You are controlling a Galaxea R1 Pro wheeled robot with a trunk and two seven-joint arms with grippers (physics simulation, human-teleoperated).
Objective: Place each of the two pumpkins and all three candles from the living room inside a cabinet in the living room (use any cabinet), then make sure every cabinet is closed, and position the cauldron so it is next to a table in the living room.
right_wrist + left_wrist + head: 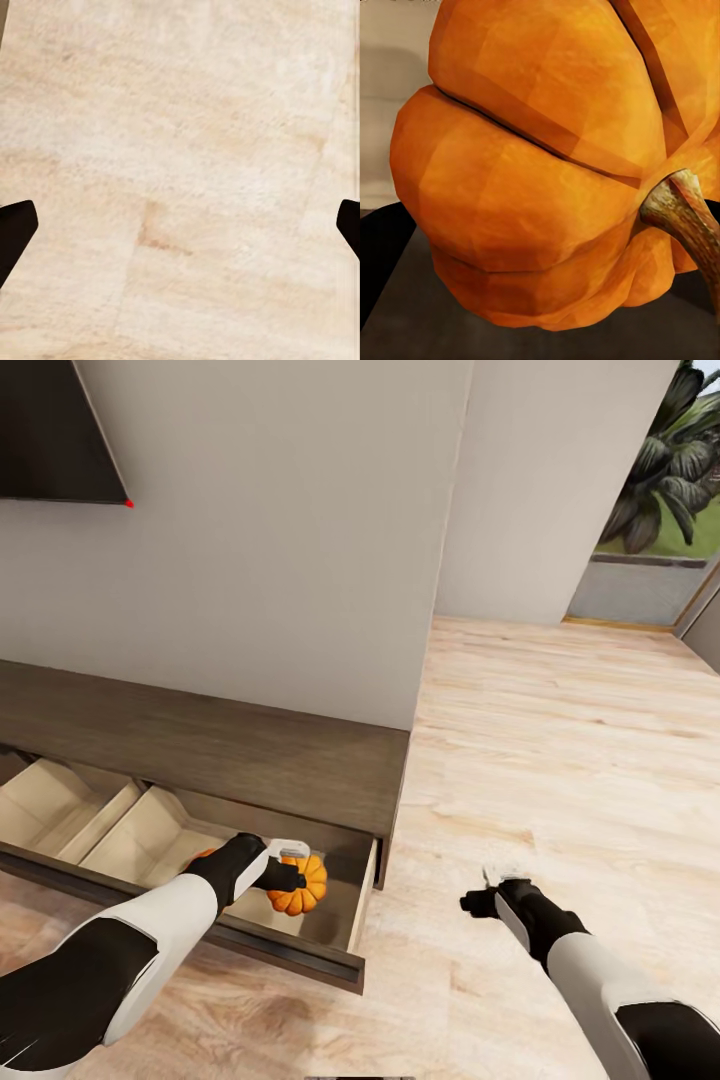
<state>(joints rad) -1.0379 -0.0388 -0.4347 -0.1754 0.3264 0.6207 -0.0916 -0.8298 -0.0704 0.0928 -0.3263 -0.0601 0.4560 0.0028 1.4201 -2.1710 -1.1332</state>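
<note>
A pale grey wall (270, 530) is filling the upper left and centre of the head view, with the corner of a black TV (55, 430) hanging at the top left. Light wood-plank floor (560, 760) is spreading across the right half and along the bottom edge, and a window (660, 490) with dark green leaves behind it is showing at the upper right.

The cabinet (230, 750), long and dark brown, is running along the wall from the left edge toward the centre. Its drawer (300, 950) is standing pulled out at the lower left, lined in pale wood with slanted dividers.

The left arm is reaching in from the bottom left corner, and the left gripper (290, 875) is sitting over the right end of the open drawer, against a pumpkin (300, 890). That pumpkin is lying inside the drawer's rightmost compartment; in the left wrist view the pumpkin (532, 195) is looming very close, ribbed and bright orange, its brown stem (682, 214) curving off at the right edge. Whether the fingers are clamping it or standing apart, I cannot tell.

The right gripper (490, 895) is hanging over bare floor at the lower centre-right, well apart from the cabinet. In the right wrist view its dark fingertips (15, 232) are sitting at opposite edges, spread wide with only planks (180, 180) between them.
</note>
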